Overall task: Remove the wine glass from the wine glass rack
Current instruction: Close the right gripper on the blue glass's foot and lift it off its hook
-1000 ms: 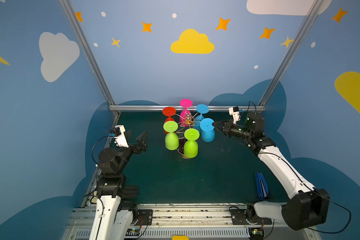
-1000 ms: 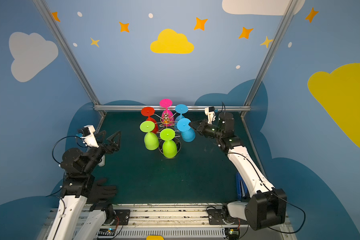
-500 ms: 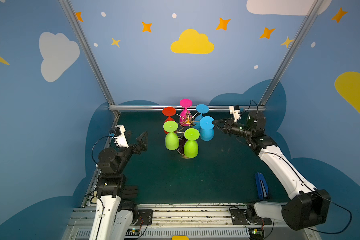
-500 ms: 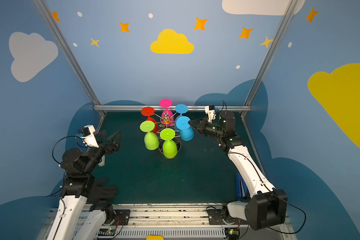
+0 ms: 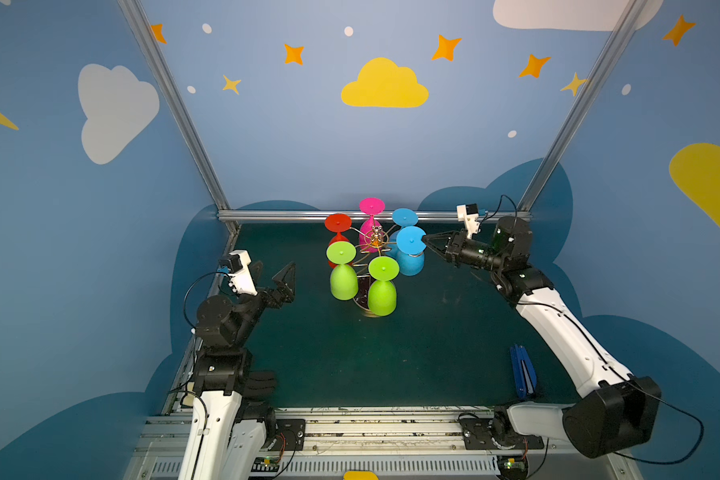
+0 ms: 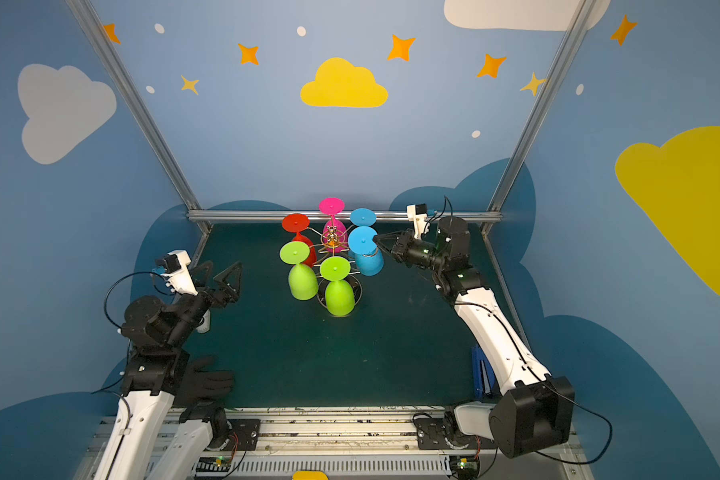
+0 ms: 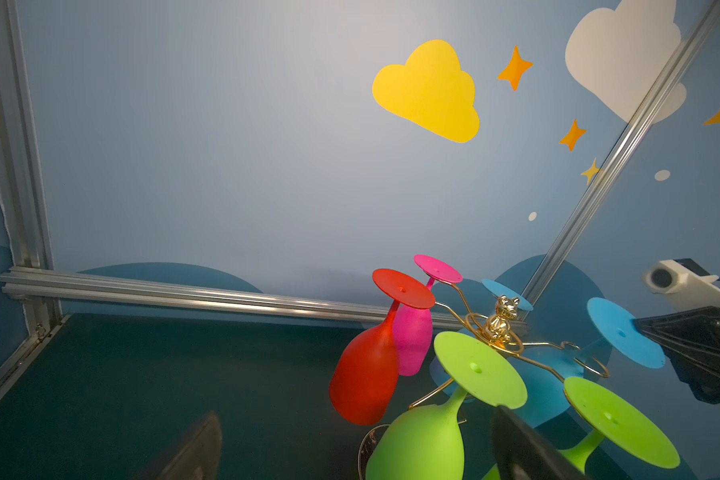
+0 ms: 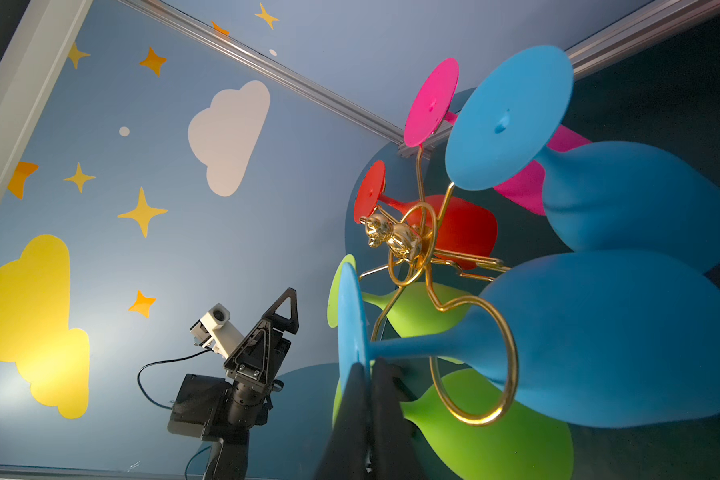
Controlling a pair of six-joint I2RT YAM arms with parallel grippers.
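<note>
The gold wire wine glass rack stands mid-table with several coloured glasses hanging upside down from its arms. My right gripper is shut on the rim of the foot of a blue wine glass. That glass's stem passes through a gold loop of the rack. My left gripper hangs open and empty, well left of the rack.
Two green glasses, a red one, a pink one and a second blue one also hang on the rack. A blue object lies at the table's right; a black glove lies by the left arm's base.
My right gripper and the blue glass's foot have risen slightly and edged toward the rack's centre. The left arm has stayed put.
</note>
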